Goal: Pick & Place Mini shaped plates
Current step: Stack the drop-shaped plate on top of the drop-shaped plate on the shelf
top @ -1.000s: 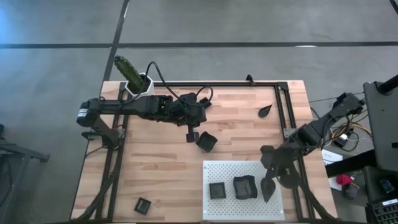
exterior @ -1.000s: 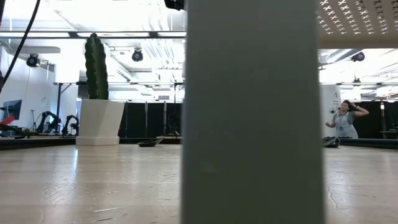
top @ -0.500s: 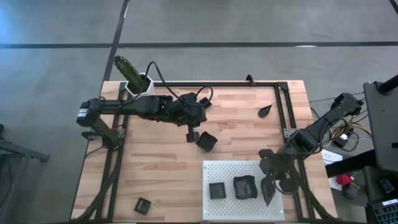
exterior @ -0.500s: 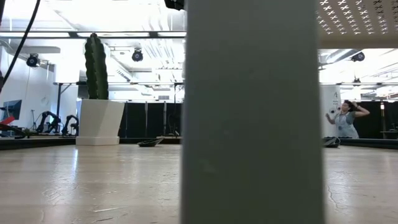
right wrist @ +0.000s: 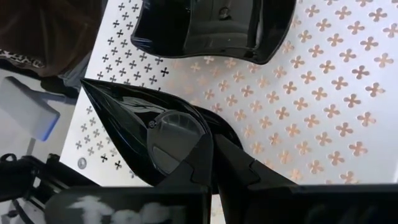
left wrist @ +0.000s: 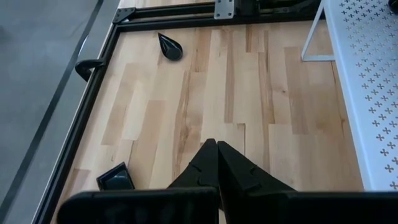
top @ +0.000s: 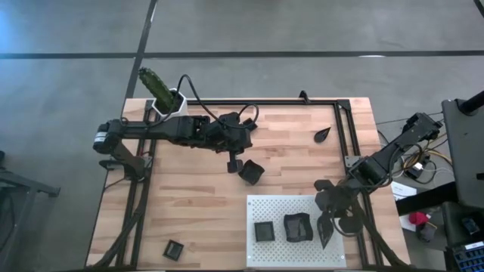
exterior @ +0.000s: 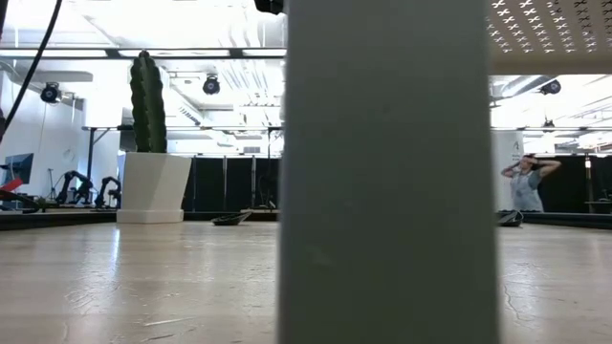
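Observation:
My right gripper [top: 327, 217] [right wrist: 208, 140] is over the right part of the white perforated board [top: 272, 208] and is shut on a black teardrop plate [right wrist: 134, 127] [top: 325, 231]. Beside it, a wavy-edged plate [top: 297, 227] [right wrist: 211, 25] and a square plate [top: 264, 231] lie flat on the board. My left gripper [top: 233, 165] [left wrist: 213, 144] is shut above mid-table and touches nothing. A square plate [top: 251, 172] [left wrist: 116, 178] lies on the wood just beside it. Another teardrop plate [top: 323, 134] [left wrist: 170, 46] lies near the far right, and a square plate [top: 174, 249] near the near-left corner. My right gripper pinches the teardrop plate at its rounded end [right wrist: 186, 140]. One finger pad [right wrist: 177, 134] lies inside the dish and the other finger is outside its wall. The pointed tip [right wrist: 87, 84] faces away from the fingers. I cannot tell whether the plate rests on the board.
A white hexagonal pot with a green cactus [top: 162, 94] [exterior: 153, 182] stands at the far-left corner. A black frame rail [top: 344, 136] runs along the table's edges. In the low view a white post [exterior: 387, 172] blocks the middle, and a person [exterior: 528, 186] stands far behind the table.
My right gripper has shifted slightly toward the table's near edge, carrying the teardrop plate with it over the board. The person in the background has raised both arms.

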You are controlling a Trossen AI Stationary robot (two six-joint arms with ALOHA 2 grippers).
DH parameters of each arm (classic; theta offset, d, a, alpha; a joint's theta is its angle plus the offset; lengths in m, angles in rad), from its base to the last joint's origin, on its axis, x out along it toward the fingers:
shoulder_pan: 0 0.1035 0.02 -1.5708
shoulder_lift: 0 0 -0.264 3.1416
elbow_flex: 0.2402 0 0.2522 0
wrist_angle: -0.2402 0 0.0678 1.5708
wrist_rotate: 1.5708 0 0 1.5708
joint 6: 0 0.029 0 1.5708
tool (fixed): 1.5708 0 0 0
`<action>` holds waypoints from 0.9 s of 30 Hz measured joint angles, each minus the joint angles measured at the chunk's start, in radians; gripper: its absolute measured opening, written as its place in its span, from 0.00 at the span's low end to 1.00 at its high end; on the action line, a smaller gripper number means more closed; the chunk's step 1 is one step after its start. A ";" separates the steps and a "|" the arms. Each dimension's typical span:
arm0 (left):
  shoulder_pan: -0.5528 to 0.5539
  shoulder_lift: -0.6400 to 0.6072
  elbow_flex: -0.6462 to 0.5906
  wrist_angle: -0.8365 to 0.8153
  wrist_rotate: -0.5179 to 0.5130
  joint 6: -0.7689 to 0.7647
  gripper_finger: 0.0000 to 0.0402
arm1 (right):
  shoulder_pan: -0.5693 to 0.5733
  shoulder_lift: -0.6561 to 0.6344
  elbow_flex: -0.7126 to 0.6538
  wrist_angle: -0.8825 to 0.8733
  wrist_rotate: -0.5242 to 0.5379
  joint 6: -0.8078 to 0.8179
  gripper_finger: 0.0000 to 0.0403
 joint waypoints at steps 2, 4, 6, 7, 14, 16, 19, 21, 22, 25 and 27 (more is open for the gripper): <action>0.000 0.000 0.000 0.002 0.000 0.000 0.00 | 0.000 0.000 0.000 0.000 0.000 -0.001 0.02; 0.000 0.000 0.000 0.002 0.000 0.000 0.00 | 0.000 0.000 0.000 -0.001 0.001 -0.005 0.02; 0.000 0.000 0.000 0.002 0.000 -0.001 0.00 | 0.000 -0.001 0.000 -0.003 0.012 -0.005 0.02; 0.000 0.000 0.000 0.002 0.000 -0.002 0.00 | 0.000 -0.001 0.000 -0.003 0.022 -0.005 0.02; 0.000 0.000 0.000 0.002 0.000 -0.003 0.00 | 0.000 0.000 0.000 -0.037 0.048 -0.007 0.02; 0.000 0.000 0.000 0.002 0.000 -0.003 0.00 | 0.000 0.000 0.000 -0.052 0.048 -0.007 0.02; 0.000 0.000 0.000 0.002 0.000 -0.004 0.00 | 0.000 0.000 0.000 -0.051 0.048 -0.007 0.02; 0.000 0.000 0.000 0.002 0.000 -0.004 0.00 | 0.000 0.000 0.000 -0.051 0.048 -0.007 0.02; 0.000 0.000 0.000 0.002 0.000 -0.004 0.00 | 0.000 0.000 0.000 -0.051 0.048 -0.007 0.02; 0.000 0.000 0.000 0.002 0.000 -0.004 0.00 | 0.000 0.000 0.000 -0.051 0.048 -0.010 0.02; 0.000 0.000 0.000 0.002 0.000 -0.004 0.00 | 0.000 0.000 0.000 -0.051 0.044 -0.012 0.02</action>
